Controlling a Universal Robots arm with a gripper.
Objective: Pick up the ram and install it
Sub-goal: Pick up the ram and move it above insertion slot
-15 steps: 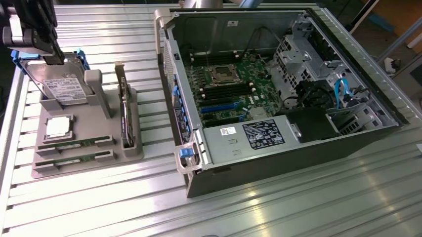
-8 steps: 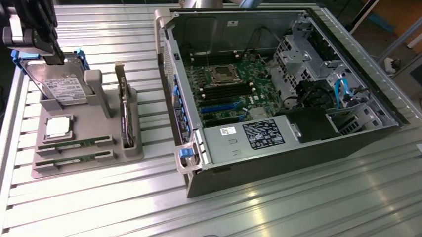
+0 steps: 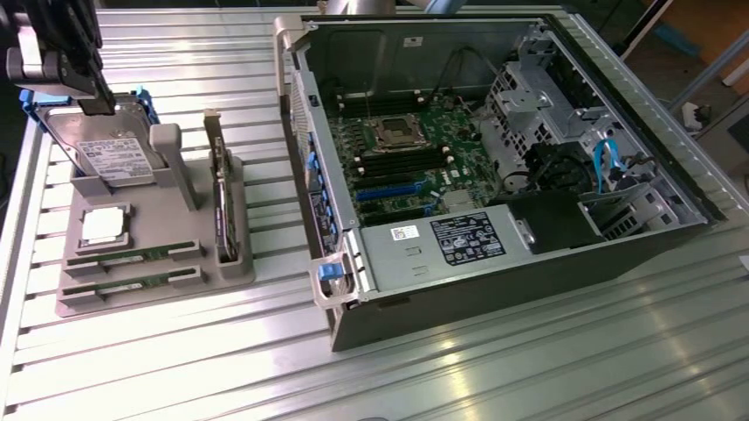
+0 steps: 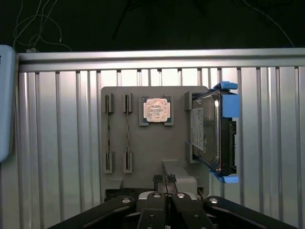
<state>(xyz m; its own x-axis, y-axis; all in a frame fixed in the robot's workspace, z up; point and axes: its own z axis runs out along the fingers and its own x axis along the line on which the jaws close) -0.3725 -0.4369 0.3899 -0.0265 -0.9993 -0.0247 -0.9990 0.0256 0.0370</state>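
In the exterior view, a grey holder (image 3: 153, 294) is seen on the ribbed metal desk (image 3: 527, 377), close to the desk edge on the exterior view's left. Two sticks are laid in it at the end toward the desk edge nearest the camera: the ram (image 3: 129, 256) and, just beside it, a second ram stick (image 3: 123, 286). Both are seated on edge in their cradles. A processor chip (image 3: 103, 226), a hard drive (image 3: 111, 153) and an upright expansion card (image 3: 220, 197) are carried by the same holder. The robot arm (image 3: 53, 57) is placed over the far corner of the desk, above the hard drive end of the holder. The open computer case (image 3: 527, 281) is set in the middle of the desk, well apart from the holder. Its dark memory slots (image 3: 404, 160) look unfilled, though this cannot be told for certain.

In the wrist view, the hand (image 4: 164, 179) is seen with its fingers brought fully together and nothing clamped between them. It is held above the holder's side, apart from both sticks, which lie edge-on in their slots.

The task is judged to be at its very start: no stick is lifted, and neither the pick-up nor the installation is done yet.
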